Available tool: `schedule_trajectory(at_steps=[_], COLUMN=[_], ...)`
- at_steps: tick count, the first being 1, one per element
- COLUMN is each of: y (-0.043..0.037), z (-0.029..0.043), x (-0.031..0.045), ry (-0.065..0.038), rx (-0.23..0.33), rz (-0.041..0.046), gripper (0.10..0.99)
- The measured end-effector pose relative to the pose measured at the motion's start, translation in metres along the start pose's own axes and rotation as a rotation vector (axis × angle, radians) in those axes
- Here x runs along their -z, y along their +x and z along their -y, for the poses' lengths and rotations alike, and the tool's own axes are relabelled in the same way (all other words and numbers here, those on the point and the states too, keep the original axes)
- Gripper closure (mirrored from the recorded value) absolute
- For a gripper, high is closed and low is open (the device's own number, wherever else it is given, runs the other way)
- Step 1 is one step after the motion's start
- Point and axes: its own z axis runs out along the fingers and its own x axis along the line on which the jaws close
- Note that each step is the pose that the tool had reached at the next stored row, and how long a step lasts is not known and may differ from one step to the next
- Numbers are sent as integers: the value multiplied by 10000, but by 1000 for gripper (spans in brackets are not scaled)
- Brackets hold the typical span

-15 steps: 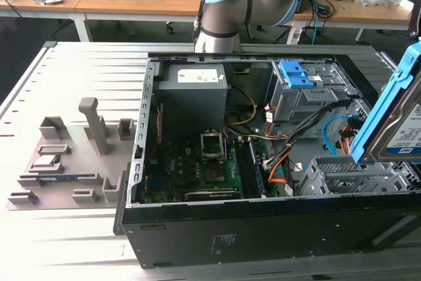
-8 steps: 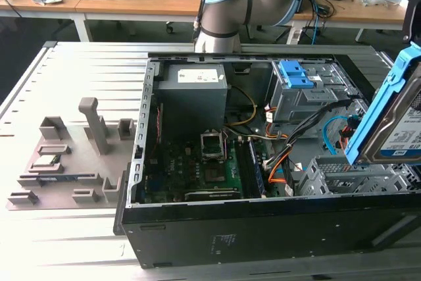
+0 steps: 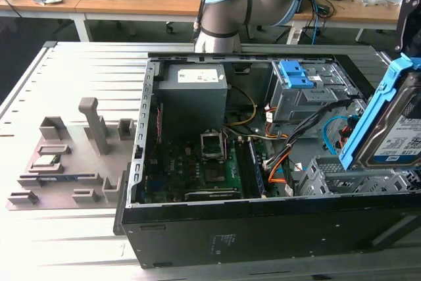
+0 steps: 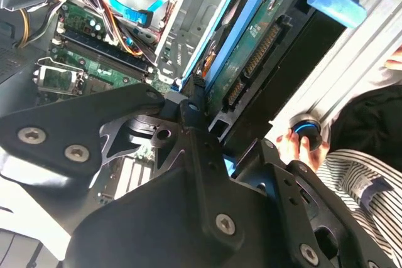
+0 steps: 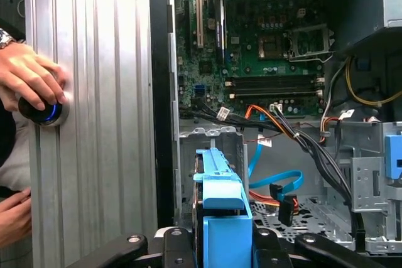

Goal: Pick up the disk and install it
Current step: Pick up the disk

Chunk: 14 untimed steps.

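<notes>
Grip: gripper (image 5: 220, 252) clamped on disk (image 5: 220, 186) | Lie: disk on edge (tilted in exterior view), long axis aimed into drive cage (image 5: 207, 137) just beyond.

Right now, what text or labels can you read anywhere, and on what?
Nothing I can quote reliably.
Label on the disk: print too small.
Label on the power supply: too small.
Sticker on the case: too small.
Markings on the motherboard: too small.
</notes>
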Motion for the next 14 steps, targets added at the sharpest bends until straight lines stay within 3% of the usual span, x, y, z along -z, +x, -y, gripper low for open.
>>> schedule_trajectory(at_steps=[14], y=[-38], z=[0], x=[-76], ry=[0], rx=[-1], rz=[1], gripper=[722])
